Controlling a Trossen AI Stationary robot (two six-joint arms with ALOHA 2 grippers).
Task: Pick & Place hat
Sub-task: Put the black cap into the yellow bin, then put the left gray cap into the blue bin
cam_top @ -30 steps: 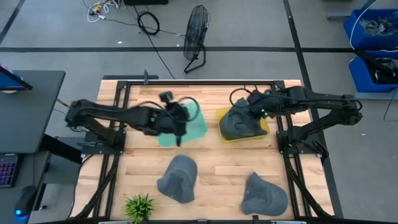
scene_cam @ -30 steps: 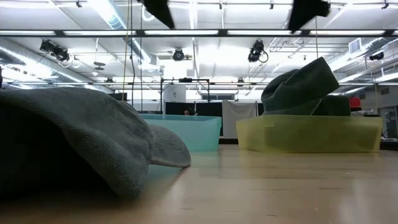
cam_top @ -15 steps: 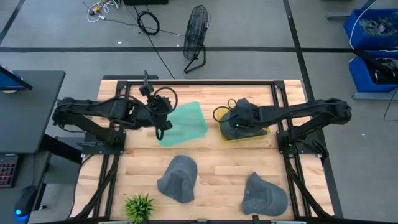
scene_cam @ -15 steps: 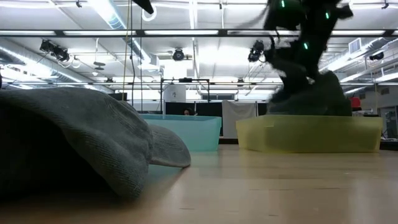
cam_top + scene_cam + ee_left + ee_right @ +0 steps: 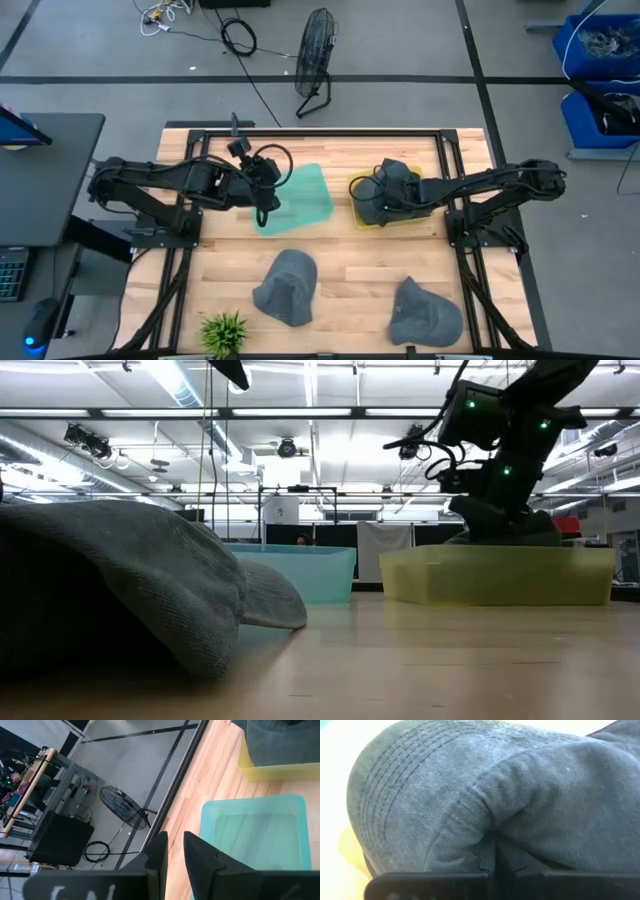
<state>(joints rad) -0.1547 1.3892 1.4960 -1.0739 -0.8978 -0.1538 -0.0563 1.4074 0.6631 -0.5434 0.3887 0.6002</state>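
Note:
A grey hat [image 5: 398,180] lies in the yellow bin [image 5: 360,215] at the table's far right, and my right gripper [image 5: 383,203] is down in the bin, shut on it. Grey ribbed cloth of this hat [image 5: 445,795] fills the right wrist view. My left gripper [image 5: 262,203] hangs by the left edge of the teal bin [image 5: 305,195]; its fingers [image 5: 161,852] stand a narrow gap apart with nothing between them. Two more grey hats [image 5: 285,287], [image 5: 425,312] rest on the table near its front edge. My right gripper pinches a raised fold of the hat's cloth [image 5: 487,822] between its two shut fingers [image 5: 485,857]. It comes from above and slants down into the bin from the table's right side. The hat stays in the yellow bin, low behind its wall [image 5: 497,575].
A small green plant [image 5: 224,330] stands at the near left corner. The teal bin [image 5: 300,570] shows nothing inside it. The nearest hat [image 5: 120,580] blocks the left of the low view. A fan [image 5: 315,55] and cables lie on the floor beyond the far edge.
My right gripper has come down into the yellow bin onto the hat, whose tall crown has sunk low behind the bin's wall. My left gripper has drawn back from over the teal bin toward the table's left edge.

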